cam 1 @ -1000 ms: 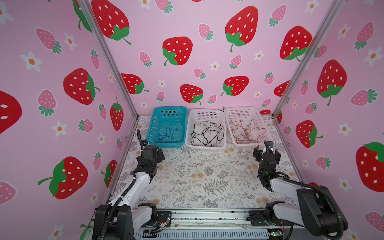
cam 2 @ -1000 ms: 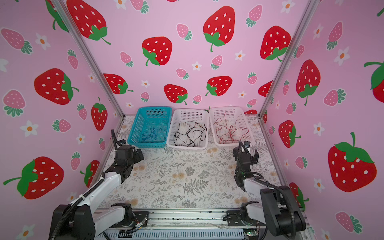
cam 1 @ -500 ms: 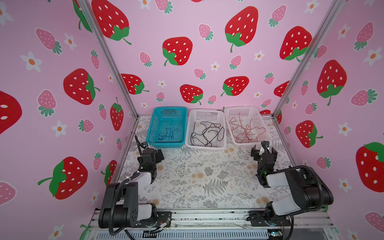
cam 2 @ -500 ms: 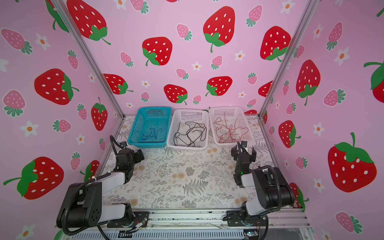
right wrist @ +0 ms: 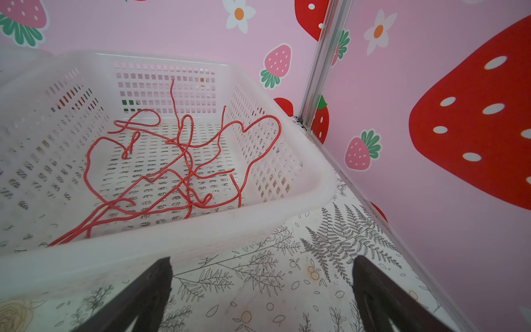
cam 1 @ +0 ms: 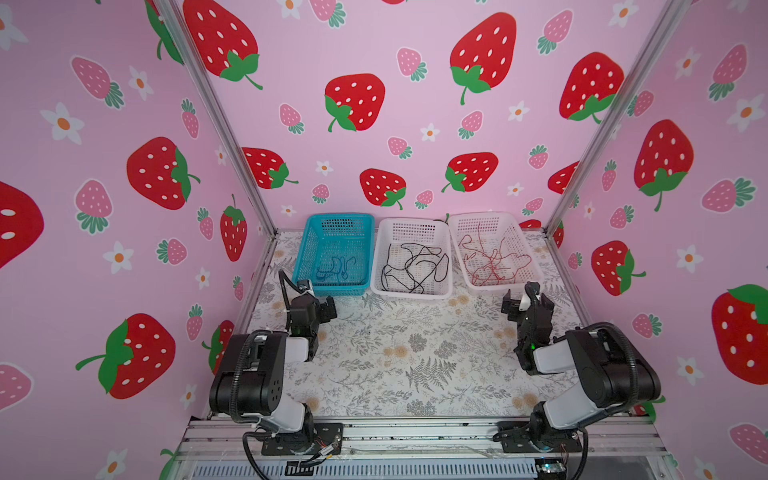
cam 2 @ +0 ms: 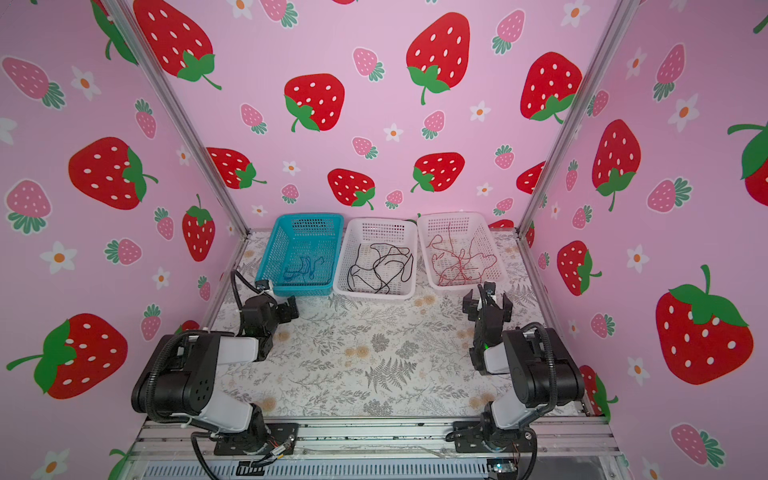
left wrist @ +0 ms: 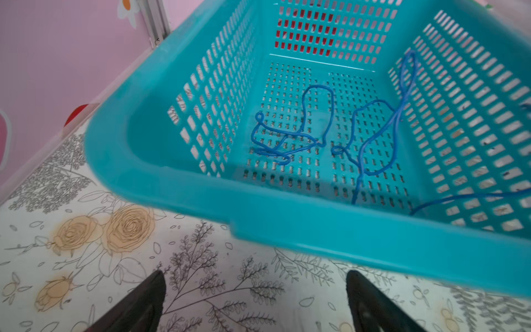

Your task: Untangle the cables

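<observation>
- Jaws of the left gripper and the right gripper stand wide apart and hold nothing.
- Blue cables lie in the teal basket straight ahead of the left jaws; red cables lie in a white basket ahead of the right.
- Black cables sit between them, about equally far from both arms.

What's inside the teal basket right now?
Only blue cables lie loose on the floor of the teal basket, one loop leaning up a side wall. No red or black strands show. In the left wrist view the near rim covers the floor's front edge.
</observation>
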### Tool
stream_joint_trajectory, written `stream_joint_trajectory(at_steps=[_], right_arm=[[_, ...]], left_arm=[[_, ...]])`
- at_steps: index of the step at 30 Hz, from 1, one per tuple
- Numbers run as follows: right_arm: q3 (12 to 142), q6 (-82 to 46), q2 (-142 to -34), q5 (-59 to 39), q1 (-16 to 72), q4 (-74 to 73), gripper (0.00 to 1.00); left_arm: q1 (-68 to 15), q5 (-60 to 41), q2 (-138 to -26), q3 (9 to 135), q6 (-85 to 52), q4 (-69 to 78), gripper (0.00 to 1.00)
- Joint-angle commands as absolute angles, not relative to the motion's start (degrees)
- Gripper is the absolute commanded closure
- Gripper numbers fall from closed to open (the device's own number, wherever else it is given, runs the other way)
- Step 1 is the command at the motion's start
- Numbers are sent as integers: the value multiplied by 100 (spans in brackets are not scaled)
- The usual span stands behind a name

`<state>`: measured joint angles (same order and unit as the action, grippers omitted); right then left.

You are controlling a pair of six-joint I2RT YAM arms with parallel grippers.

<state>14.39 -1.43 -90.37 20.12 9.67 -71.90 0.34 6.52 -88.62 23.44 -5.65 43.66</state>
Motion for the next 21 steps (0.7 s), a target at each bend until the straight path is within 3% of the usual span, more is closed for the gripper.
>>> stream_joint_trajectory(at_steps=[1, 21], right_arm=[[1424, -154, -9026, 1953, 926, -7434, 1], [1441, -211, -8996, 1661, 793, -7342, 1]], left_arm=[[-58, 782, -8873, 2564, -292, 4439, 1], [-76, 822, -8861, 2551, -281, 4456, 1]])
